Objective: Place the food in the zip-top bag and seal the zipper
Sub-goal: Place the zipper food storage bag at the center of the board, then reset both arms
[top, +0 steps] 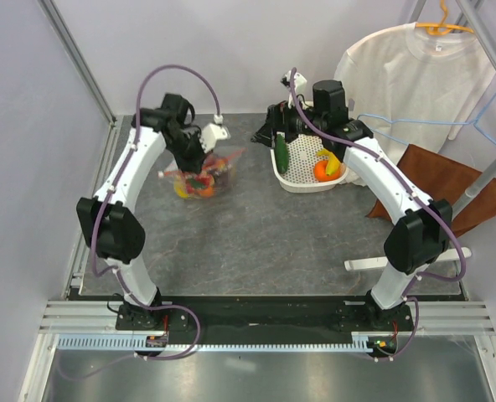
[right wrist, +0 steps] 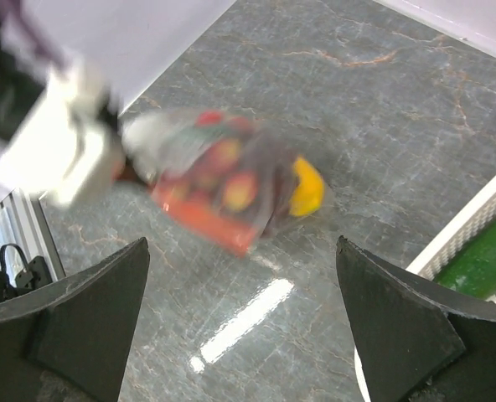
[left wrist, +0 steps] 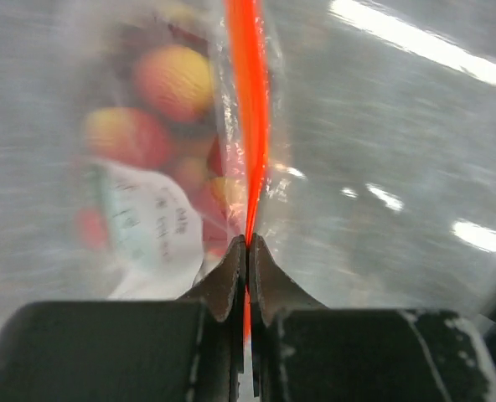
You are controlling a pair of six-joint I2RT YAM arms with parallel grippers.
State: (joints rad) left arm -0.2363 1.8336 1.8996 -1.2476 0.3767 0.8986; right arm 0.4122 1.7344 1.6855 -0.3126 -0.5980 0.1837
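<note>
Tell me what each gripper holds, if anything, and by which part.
Left gripper pinches the zip-top bag by its orange-red zipper, clamped shut on the strip. Right gripper is open and holds nothing.

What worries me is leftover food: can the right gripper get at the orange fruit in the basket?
Probably yes: the right gripper is open beside the basket, only a banana partly covering the orange fruit.
</note>
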